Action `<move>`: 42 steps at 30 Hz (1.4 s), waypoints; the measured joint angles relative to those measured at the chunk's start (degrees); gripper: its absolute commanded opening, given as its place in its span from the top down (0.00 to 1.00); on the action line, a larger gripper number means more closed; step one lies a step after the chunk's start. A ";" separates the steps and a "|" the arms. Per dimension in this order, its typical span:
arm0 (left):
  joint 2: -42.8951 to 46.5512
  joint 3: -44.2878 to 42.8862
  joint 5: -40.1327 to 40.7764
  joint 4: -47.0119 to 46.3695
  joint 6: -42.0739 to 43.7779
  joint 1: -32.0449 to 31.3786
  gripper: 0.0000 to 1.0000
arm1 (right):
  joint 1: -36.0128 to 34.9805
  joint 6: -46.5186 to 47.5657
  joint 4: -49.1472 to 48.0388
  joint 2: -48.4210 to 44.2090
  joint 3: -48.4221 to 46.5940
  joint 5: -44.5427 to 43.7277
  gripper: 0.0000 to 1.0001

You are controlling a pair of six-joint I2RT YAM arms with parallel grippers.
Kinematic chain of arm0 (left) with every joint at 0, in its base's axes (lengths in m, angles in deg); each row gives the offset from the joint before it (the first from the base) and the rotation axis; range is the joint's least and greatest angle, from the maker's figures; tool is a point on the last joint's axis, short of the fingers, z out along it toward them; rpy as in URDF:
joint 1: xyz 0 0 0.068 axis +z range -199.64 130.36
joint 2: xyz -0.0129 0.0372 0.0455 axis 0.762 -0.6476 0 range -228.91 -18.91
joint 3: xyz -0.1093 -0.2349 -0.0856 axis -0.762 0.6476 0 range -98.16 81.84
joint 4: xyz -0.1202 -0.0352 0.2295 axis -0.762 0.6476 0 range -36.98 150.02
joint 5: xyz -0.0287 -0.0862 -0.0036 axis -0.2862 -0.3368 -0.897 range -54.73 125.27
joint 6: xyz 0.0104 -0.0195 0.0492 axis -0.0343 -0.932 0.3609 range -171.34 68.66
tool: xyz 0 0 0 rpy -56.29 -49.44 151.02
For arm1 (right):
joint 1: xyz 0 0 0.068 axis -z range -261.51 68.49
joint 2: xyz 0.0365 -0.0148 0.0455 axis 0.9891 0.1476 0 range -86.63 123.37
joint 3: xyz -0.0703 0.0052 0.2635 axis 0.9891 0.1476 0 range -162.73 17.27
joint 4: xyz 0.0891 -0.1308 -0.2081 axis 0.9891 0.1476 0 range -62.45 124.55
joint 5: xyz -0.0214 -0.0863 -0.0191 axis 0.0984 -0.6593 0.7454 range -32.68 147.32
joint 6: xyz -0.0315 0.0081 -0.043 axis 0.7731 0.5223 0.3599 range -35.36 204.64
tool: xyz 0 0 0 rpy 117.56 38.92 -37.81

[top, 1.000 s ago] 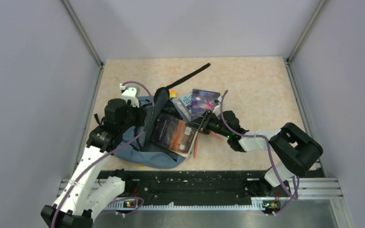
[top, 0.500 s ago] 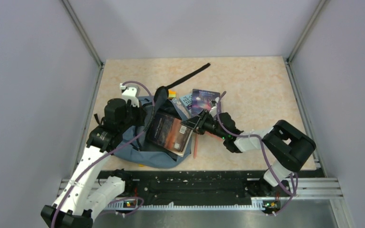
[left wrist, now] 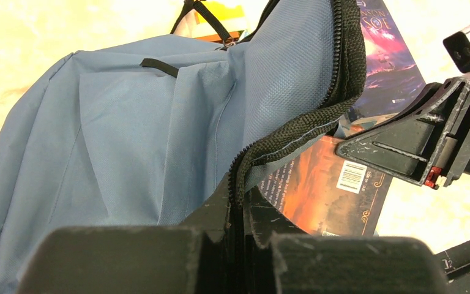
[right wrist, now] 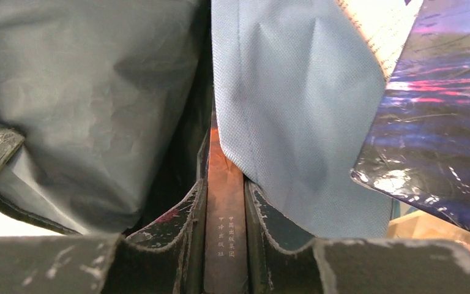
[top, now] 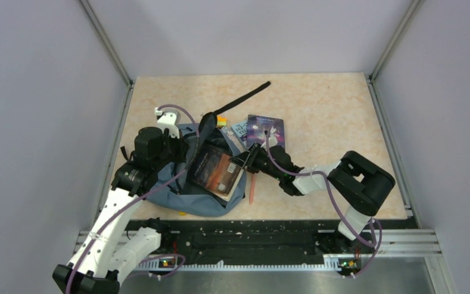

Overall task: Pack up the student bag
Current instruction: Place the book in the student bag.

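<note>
One sandy table [top: 330,116] bearing the student bag [top: 183,196], slumped left of centre. Limp and light; sags everywhere but the stiffer zipper edge [left wrist: 294,131], so best held there, as pinched by left gripper [left wrist: 235,226]. Clamped in right gripper [right wrist: 225,202]: thin book [right wrist: 225,245], nosing into the mouth.

Taken up at the mouth of the student bag [top: 205,202] by the orange-covered book [top: 215,173] in the right gripper, already partway in. Hemmed just beyond by more books [top: 265,130] and a black strap [top: 245,97]. Open over the bare table [top: 336,110] far right.
</note>
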 measured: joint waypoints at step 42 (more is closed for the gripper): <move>-0.61 0.00 0.55 0.11 -0.02 0.00 1.00 | -1.86 10.54 4.39 -2.86 2.62 2.69 0.83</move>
